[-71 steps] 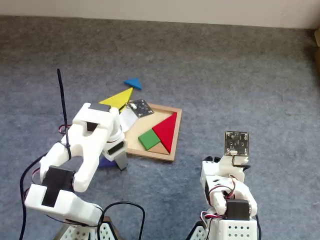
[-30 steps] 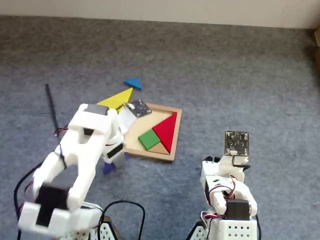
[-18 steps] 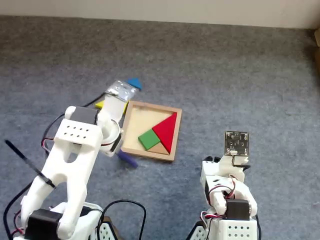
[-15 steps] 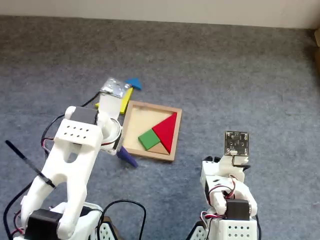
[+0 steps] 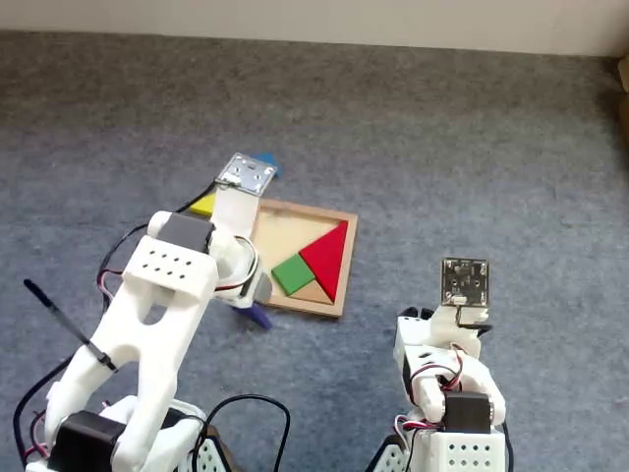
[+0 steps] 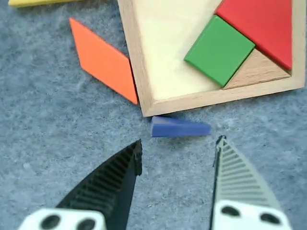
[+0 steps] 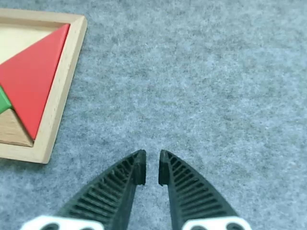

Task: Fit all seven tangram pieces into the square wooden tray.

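- High view: taken from a fixed point above and behind both arm bases, faced down and forward over the grey carpet (image 5: 442,128). It is set far enough off that the whole wooden tray (image 5: 305,207) is framed.
- Left wrist view: held close to the carpet, aimed down past the left gripper (image 6: 178,142) at one tray corner.
- Right wrist view: likewise aimed down past the right gripper (image 7: 151,158), with the tray's rim caught at one side.
- Shared by all three: the red triangle (image 5: 329,254) (image 6: 261,24) (image 7: 36,72) in the tray.
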Controlling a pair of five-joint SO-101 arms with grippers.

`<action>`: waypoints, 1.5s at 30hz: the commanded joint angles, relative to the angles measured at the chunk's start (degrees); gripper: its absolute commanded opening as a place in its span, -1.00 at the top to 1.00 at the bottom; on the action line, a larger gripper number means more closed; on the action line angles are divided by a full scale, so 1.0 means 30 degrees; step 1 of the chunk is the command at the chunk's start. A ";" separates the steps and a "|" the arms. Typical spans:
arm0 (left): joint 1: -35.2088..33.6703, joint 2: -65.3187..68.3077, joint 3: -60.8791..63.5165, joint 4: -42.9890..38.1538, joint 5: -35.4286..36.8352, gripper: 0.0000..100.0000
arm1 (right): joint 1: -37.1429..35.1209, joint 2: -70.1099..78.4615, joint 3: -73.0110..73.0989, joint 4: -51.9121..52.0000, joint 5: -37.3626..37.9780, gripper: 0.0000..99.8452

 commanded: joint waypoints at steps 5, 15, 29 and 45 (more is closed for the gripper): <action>0.0337 -0.0659 -0.1011 0.0381 -0.3429 0.59 | 0.0425 -0.0278 0.1744 0.0015 0.0205 0.87; 0.0484 -0.0601 -0.0396 0.2432 -0.5949 0.90 | 0.0425 -0.0278 0.1744 0.0015 0.0205 0.87; 0.0484 -0.0396 0.3971 -0.6007 -0.3341 0.93 | 0.0425 -0.0278 0.1744 -0.0015 0.0205 0.87; 0.0484 -0.0454 0.3941 -0.4542 -0.2960 0.94 | 0.0425 -0.0278 0.1744 -0.0015 0.0205 0.87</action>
